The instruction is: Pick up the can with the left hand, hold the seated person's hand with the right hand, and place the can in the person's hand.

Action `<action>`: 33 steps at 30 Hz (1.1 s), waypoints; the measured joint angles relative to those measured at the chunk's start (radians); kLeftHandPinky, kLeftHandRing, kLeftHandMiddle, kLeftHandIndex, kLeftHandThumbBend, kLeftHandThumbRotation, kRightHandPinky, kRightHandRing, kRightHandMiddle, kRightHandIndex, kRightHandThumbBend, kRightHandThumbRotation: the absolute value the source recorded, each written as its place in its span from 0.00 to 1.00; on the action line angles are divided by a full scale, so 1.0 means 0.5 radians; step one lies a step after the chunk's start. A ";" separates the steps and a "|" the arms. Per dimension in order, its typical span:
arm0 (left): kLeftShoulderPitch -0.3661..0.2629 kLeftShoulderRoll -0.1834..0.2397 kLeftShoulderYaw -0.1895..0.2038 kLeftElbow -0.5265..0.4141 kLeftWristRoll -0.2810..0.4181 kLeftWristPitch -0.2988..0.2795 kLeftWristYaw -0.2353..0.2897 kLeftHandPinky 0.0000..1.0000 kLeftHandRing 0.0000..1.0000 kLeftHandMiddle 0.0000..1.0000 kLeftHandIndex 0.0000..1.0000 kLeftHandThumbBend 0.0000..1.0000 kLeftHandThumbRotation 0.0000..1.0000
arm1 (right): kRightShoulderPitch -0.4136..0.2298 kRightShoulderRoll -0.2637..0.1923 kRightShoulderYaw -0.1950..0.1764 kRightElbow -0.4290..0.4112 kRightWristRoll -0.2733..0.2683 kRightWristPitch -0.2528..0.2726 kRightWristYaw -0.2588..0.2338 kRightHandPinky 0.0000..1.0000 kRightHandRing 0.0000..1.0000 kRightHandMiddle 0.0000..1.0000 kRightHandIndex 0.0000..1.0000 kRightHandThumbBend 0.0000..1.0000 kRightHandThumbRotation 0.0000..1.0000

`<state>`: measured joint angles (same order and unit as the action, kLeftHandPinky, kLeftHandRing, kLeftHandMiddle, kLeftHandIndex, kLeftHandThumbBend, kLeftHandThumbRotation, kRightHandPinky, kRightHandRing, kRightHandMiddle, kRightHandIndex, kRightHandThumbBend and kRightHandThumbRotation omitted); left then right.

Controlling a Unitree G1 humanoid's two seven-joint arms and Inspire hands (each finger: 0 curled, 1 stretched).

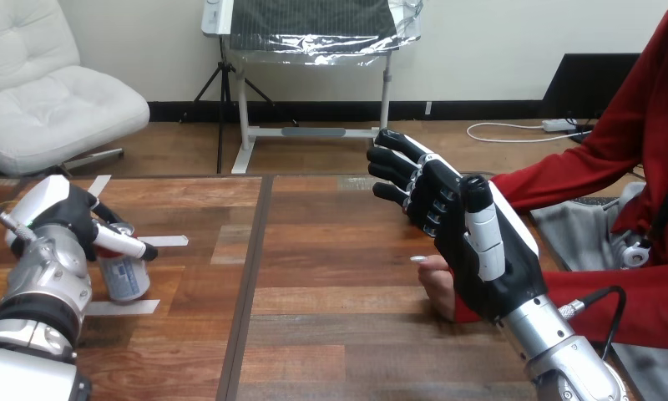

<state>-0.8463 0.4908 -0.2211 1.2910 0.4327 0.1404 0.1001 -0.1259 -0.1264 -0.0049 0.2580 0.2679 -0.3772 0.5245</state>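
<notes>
A: Where's the silver, blue and red metal can [123, 274]?
B: Eight o'clock, on the brown wooden table [339, 334]; left hand [68, 215] grasps its top, far fingers hidden.
A: Right hand [452, 221]?
B: Right of centre, fingers relaxed; hiding most of the person's hand [435, 286]; contact unclear.

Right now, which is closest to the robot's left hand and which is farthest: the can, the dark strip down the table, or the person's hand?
Counting out from the left hand:
1. The can, touching it, at the table's left.
2. The dark strip, down the table's middle.
3. The person's hand, far over on the right.
</notes>
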 measured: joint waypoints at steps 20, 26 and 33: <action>0.001 -0.003 0.003 -0.062 -0.010 0.006 -0.006 0.32 0.39 0.46 0.49 0.77 0.00 | -0.001 -0.003 -0.004 0.005 -0.024 -0.002 -0.001 0.92 0.91 0.89 0.90 0.88 1.00; 0.001 -0.002 0.004 -0.118 -0.010 0.012 -0.012 0.32 0.39 0.46 0.48 0.77 0.00 | -0.010 -0.003 -0.011 0.058 -0.061 -0.051 -0.001 0.92 0.90 0.89 0.89 0.86 1.00; 0.001 -0.002 0.008 -0.196 -0.016 0.022 -0.023 0.30 0.38 0.46 0.48 0.78 0.00 | -0.043 -0.025 -0.014 0.189 -0.210 -0.182 -0.064 0.86 0.87 0.87 0.87 0.87 1.00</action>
<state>-0.8459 0.4898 -0.2169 1.1929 0.4248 0.1515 0.0886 -0.1472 -0.1390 -0.0121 0.3524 0.1629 -0.4681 0.4926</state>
